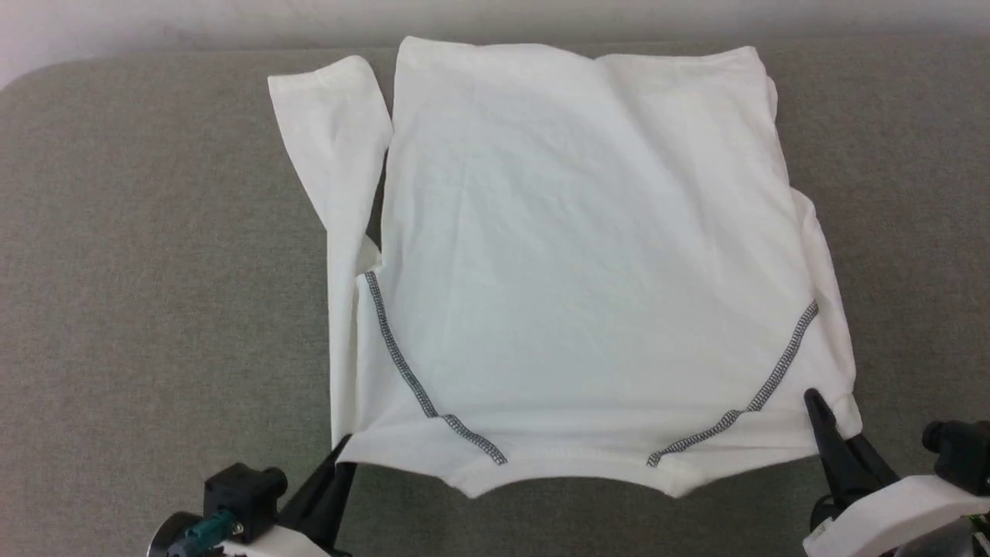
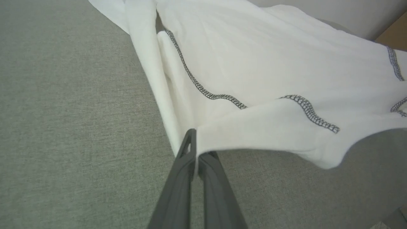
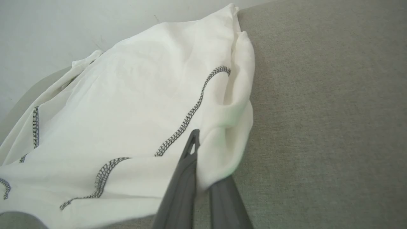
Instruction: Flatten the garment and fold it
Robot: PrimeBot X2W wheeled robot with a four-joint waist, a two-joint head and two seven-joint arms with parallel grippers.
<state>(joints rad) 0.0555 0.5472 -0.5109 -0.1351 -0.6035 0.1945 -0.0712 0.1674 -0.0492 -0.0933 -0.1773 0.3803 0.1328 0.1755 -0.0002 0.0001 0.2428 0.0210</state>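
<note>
The garment [image 1: 588, 255], a white T-shirt with dark zigzag shoulder seams, lies spread over the grey surface, its neckline toward me. One sleeve sticks out at the far left. My left gripper [image 1: 343, 447] is shut on the garment's near left shoulder corner; in the left wrist view the white fabric [image 2: 254, 79] is pinched between the dark fingers [image 2: 186, 156] and lifted a little off the surface. My right gripper [image 1: 821, 411] is shut on the near right shoulder corner, where the fabric [image 3: 143, 105] bunches around the fingers [image 3: 190, 149].
The grey fabric surface [image 1: 155, 271] extends wide to the left and right of the garment. A pale wall [image 1: 495, 19] runs along the far edge, close behind the garment's hem. A brown corner [image 2: 396, 31] shows beyond the surface in the left wrist view.
</note>
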